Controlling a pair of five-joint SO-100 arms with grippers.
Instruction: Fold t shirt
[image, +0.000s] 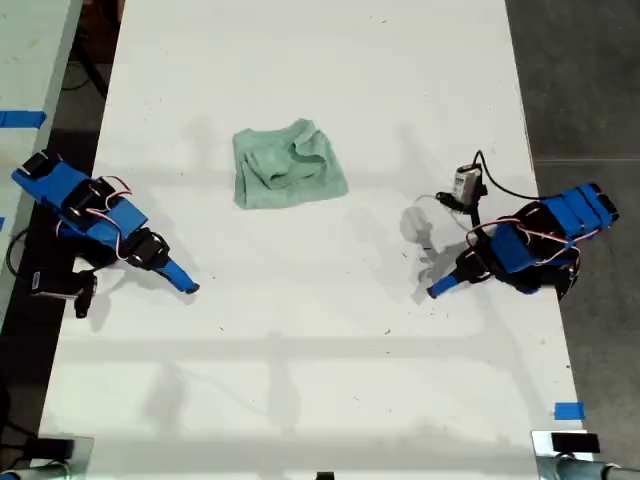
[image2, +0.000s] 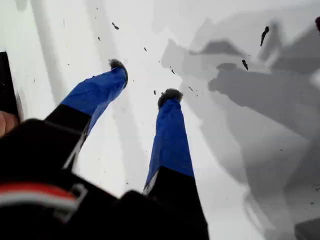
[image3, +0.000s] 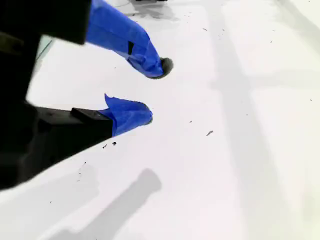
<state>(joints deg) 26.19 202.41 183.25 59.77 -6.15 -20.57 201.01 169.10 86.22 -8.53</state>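
Observation:
The t shirt is a small pale mint-green rumpled bundle lying on the white table, a little behind the middle in the exterior view. One blue arm's gripper rests low at the exterior view's left, another arm's gripper at its right. Both point inward and sit well apart from the cloth. My first gripper is open over bare table with nothing between its fingers. My second gripper is open too, holding nothing. Neither wrist view shows the t shirt, nor which arm is which.
A small grey device with a black cable is mounted on the arm at the exterior view's right. Blue tape marks the table's near right corner in that view. A second table with blue tape adjoins on that view's left.

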